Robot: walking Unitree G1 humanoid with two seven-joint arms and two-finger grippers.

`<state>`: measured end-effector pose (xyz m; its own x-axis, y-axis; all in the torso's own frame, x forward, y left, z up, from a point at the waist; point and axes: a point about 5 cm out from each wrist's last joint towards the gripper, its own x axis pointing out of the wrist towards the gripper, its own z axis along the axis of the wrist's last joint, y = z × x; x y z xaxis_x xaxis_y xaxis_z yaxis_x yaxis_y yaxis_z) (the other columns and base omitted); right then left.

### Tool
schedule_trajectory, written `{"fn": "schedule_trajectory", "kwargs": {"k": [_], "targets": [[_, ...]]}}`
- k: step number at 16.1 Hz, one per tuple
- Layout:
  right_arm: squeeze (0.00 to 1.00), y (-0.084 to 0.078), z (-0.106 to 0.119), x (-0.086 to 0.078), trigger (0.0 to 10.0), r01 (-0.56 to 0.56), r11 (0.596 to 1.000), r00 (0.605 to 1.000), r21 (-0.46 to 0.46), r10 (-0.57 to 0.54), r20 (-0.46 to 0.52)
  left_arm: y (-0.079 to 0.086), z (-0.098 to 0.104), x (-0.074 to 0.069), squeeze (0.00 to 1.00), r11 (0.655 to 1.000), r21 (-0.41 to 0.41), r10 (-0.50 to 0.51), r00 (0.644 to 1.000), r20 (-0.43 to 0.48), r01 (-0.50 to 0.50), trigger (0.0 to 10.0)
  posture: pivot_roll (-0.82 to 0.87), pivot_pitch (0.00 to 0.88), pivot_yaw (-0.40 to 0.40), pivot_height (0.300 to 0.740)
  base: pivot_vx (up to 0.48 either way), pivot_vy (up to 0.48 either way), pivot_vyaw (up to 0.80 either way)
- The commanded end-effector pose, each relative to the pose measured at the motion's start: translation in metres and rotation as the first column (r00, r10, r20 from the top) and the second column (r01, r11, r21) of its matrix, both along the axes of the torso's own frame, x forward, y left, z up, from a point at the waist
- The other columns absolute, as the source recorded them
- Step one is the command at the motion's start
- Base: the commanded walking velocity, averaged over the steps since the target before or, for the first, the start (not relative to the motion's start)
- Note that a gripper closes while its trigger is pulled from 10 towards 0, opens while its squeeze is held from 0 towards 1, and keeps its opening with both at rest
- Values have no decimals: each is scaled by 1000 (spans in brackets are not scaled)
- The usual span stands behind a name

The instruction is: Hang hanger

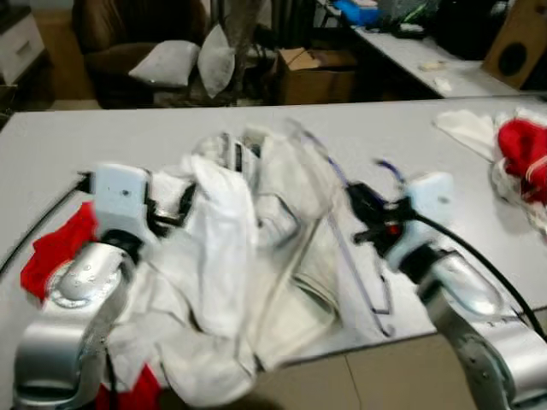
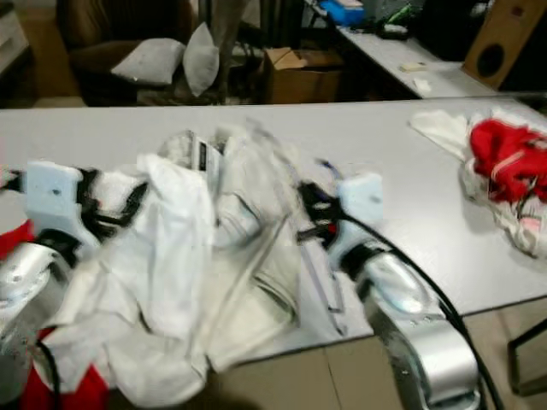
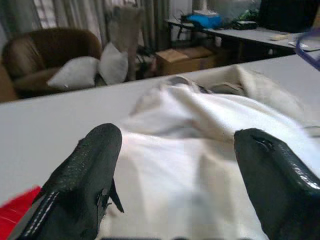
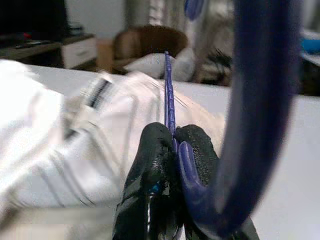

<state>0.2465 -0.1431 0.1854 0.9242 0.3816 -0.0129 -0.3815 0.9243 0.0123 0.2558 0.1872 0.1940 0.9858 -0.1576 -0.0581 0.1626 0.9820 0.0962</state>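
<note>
Now we pinch the blue hanger (image 4: 172, 107) tightly in our right gripper (image 4: 172, 145) above the table (image 1: 68, 145), so it can lift out, while our left gripper (image 3: 175, 165) spreads wide over the white shirt (image 1: 222, 248).

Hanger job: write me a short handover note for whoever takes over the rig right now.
Right tool: shut on the blue hanger, held over the table beside the white shirt.
Left tool: open, fingers apart above the white shirt, gripping nothing.
Done: hanger is picked up.
Left: shirt is not on the hanger yet; nothing is hung. More clothes lie at the table's far right.
</note>
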Motion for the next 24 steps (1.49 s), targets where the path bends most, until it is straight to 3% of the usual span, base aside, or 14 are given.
{"fn": "schedule_trajectory", "kwargs": {"k": [1,2,4,6,8,9,10,11,12,16,18,21,24], "targets": [[0,2,6,2,10000,-20,999,1000,25,19,17,9,-1,5,635,998,-34,42,999,-22,-43,10000,109,0,-35,740,0,0,0],[0,-2,8,5,10000,-18,999,1000,35,18,7,13,-1,11,1000,995,-82,52,998,-38,-55,10000,104,0,-43,740,0,0,0],[0,-9,13,7,10000,-31,997,1000,65,31,6,20,-6,18,1000,996,-78,42,995,-91,-49,10000,90,0,-26,740,0,0,0],[0,-18,10,5,10000,-19,999,1000,39,20,-3,21,-16,20,1000,996,-70,36,985,-166,-48,10000,85,0,-17,740,0,0,0],[0,-19,11,3,10000,-17,998,1000,53,18,-4,17,-20,27,996,991,-127,17,979,-205,-44,10000,82,0,-18,740,0,0,0],[0,-17,13,5,10000,-22,998,1000,54,22,-8,16,-19,31,235,985,-167,0,979,-202,-35,5686,83,0,-38,740,0,0,0],[0,-15,14,6,10000,-32,998,999,61,33,-9,15,-17,33,141,983,-183,-6,980,-197,-31,4627,81,0,-34,740,0,0,0],[0,-10,15,6,10000,-83,996,997,45,83,-6,18,-16,35,0,980,-194,1,982,-191,-39,0,78,0,-25,740,0,0,0],[0,-9,12,5,10000,-116,993,993,-1,116,-6,20,-17,36,0,982,-182,14,983,-184,-49,0,80,0,-21,740,0,0,0],[0,-13,15,11,10000,-95,995,995,8,95,-1,15,-20,32,0,974,-228,-48,980,-191,3,0,92,0,-40,740,0,0,0],[0,-7,12,10,10000,-146,989,989,-18,146,-3,14,-25,29,0,974,-226,-64,977,-201,17,0,93,0,-32,740,0,0,0],[0,-10,12,11,10000,-97,995,995,13,97,3,7,-22,25,0,955,-290,-104,983,-154,56,0,94,0,-42,740,0,0,0],[0,-8,14,14,10000,-92,995,996,41,92,8,8,-21,22,0,952,-302,-93,987,-132,49,0,95,0,-37,740,0,0,0]]}}
